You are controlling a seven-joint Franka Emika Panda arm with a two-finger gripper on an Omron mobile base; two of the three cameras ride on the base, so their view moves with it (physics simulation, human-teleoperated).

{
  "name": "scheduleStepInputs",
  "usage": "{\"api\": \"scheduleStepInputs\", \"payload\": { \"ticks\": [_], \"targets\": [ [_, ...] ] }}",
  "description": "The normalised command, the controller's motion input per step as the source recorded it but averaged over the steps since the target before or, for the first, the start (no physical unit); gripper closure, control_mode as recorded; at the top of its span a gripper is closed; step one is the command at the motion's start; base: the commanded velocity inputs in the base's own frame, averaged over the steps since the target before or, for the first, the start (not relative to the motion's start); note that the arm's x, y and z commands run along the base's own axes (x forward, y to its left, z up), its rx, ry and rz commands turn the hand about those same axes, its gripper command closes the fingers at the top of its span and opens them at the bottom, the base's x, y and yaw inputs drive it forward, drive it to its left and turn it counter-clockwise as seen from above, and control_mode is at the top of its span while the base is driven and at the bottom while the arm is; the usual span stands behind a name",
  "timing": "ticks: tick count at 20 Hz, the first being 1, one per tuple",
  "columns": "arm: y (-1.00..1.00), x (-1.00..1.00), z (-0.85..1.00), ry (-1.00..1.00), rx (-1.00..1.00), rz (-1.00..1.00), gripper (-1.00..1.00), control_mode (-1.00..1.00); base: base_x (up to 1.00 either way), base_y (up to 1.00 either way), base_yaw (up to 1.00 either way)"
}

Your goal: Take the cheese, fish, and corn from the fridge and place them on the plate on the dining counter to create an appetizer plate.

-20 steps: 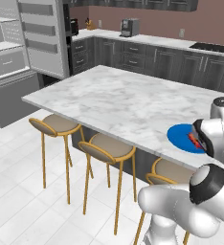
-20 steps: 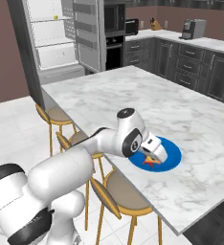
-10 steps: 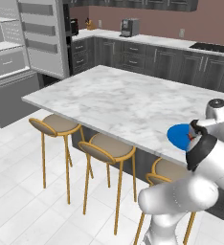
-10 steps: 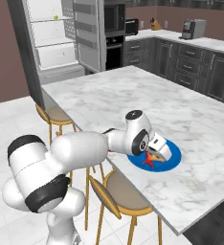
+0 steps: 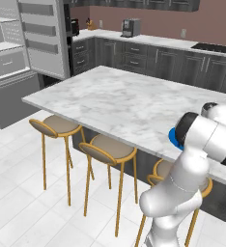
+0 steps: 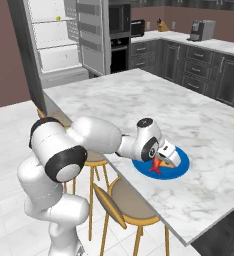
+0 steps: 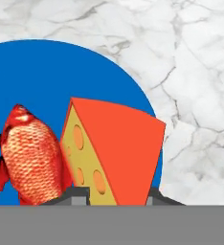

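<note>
My claw pinches the cheese over the plate.
The cheese wedge sits between my two fingertips, its red rind facing up, above the blue plate's edge. The fish lies on the plate just beside it. The plate rests near the edge of the marble tabletop, above the stools. The fridge stands open, well apart.

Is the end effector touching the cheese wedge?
Touching: in the hand view both fingertips sit against the cheese wedge, over the plate.
</note>
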Motion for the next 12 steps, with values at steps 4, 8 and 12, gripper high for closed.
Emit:
{"api": "scheduleStepInputs", "payload": {
  "ticks": [4, 8, 12],
  "targets": [
    [-0.23, 0.32, -0.42, 0.02, 0.0, -0.01, 1.0, -1.0, 0.0, 0.0, 0.0],
    [-0.36, 0.26, -0.29, 0.02, 0.01, -0.01, 1.0, -1.0, 0.0, 0.0, 0.0],
    [-0.07, -0.08, 0.22, 0.03, 0.0, -0.03, -1.0, -1.0, 0.0, 0.0, 0.0]
  ]
}}
